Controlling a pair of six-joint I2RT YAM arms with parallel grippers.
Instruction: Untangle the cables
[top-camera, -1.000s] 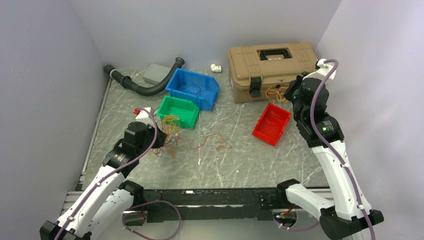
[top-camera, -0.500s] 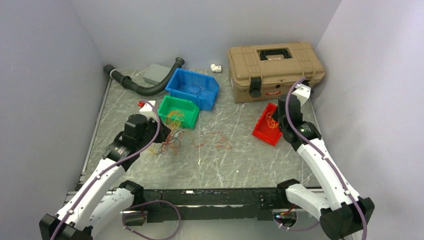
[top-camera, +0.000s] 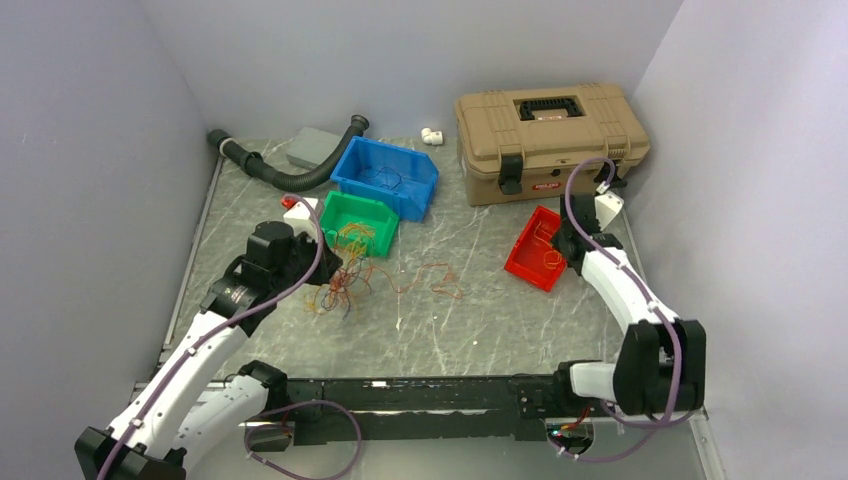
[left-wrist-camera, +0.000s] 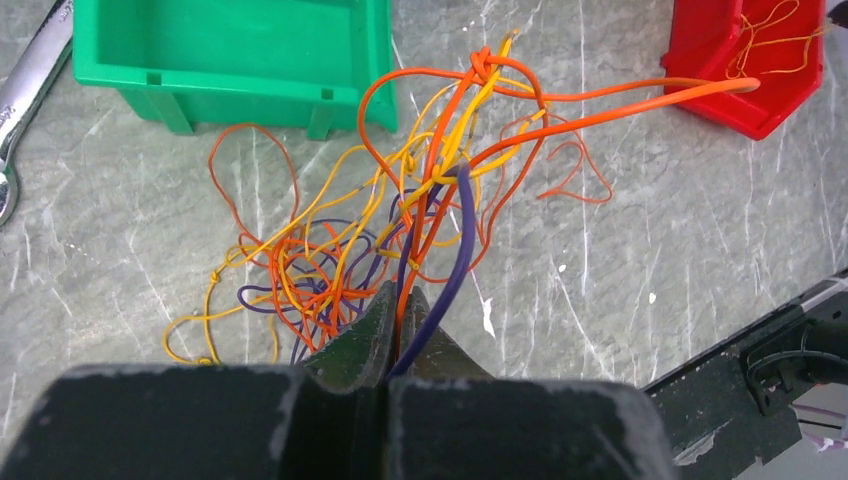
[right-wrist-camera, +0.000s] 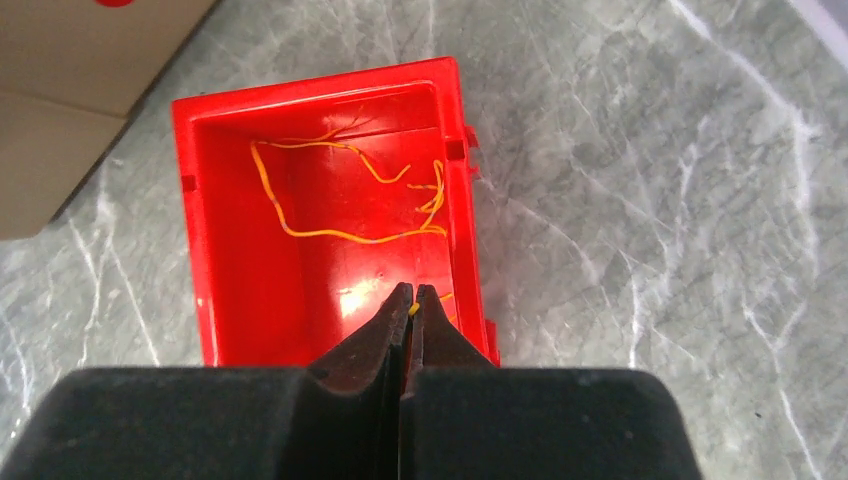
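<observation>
Marble table (top-camera: 480, 320), two bins in play. Green bin (left-wrist-camera: 230, 85): the tangled cables (left-wrist-camera: 430, 190) sit just in front of it. The left gripper (left-wrist-camera: 400, 300) is clamped tight on orange and purple strands of that bunch, holding them up off the table. Red bin (right-wrist-camera: 187, 200): a few yellow strands are already inside. The right gripper (right-wrist-camera: 413, 295) hangs low over it, pinched closed on what looks like a yellow wire (right-wrist-camera: 413, 311). I read this as the drop-off step. Next, right lets go into the bin, then goes for another strand while left anchors the bunch.
</observation>
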